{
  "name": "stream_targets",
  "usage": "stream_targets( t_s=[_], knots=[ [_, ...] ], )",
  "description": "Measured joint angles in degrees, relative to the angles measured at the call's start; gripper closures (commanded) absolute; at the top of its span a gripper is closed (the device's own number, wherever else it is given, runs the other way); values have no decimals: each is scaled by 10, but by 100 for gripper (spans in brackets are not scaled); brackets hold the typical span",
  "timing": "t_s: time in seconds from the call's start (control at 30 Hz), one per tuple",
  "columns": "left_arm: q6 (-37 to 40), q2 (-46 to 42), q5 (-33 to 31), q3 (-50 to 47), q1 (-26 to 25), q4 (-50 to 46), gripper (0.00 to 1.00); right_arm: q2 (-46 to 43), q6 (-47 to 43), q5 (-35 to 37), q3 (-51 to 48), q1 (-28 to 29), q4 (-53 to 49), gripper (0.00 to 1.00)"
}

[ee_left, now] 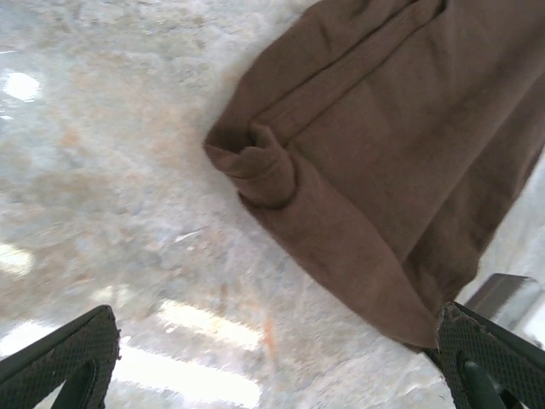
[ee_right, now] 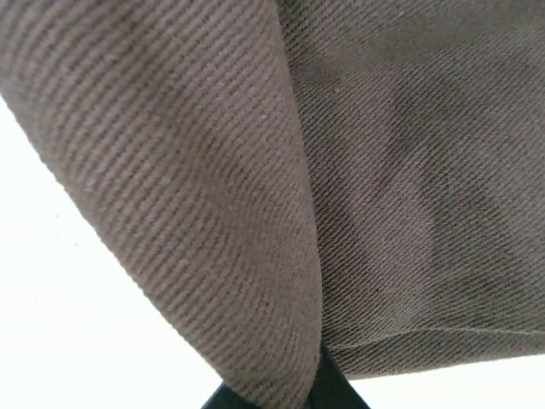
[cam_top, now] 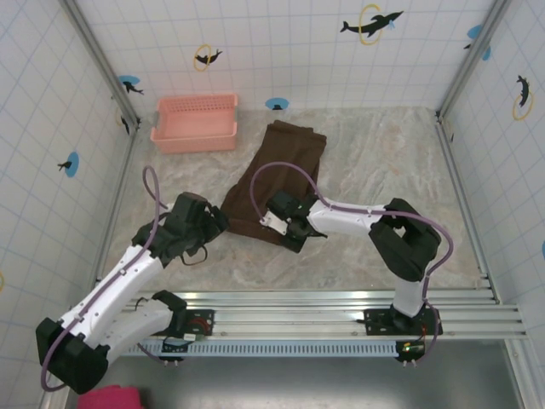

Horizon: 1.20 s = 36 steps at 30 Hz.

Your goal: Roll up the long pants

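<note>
The long pants point(cam_top: 277, 175) lie folded at the centre of the surface point(cam_top: 383, 162), near the pink basket point(cam_top: 194, 136). The right end effector point(cam_top: 277, 223) grips their near edge. The left end effector point(cam_top: 215, 223) stands wide beside their near-left corner.

Robot lab test cell, grid-tiled walls point(cam_top: 298, 60) with dolphin stickers point(cam_top: 371, 24), aluminium rail point(cam_top: 324, 300); marbled tabletop point(cam_top: 383, 162)

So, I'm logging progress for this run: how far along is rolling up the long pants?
Done: the long pants lie folded lengthwise, flat on the table. In hand: the right gripper seems to pinch their near edge, and one corner has a small curl; the left gripper hangs open beside it. Left: nearly the whole roll.
</note>
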Motion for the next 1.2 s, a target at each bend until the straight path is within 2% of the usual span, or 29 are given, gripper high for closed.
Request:
stream_targets(
  t_s=[0.3,0.67,1.2],
  knots=[
    [-99,-73,-20,-202,-31,238,2,19,0,-56,21,-10,6,100],
    [-152,-31,-73,-287,-34,473,3,29,0,-87,30,-14,11,100],
    [-171,54,-127,-349,-34,636,3,40,-7,-114,43,-24,1,100]
  ],
)
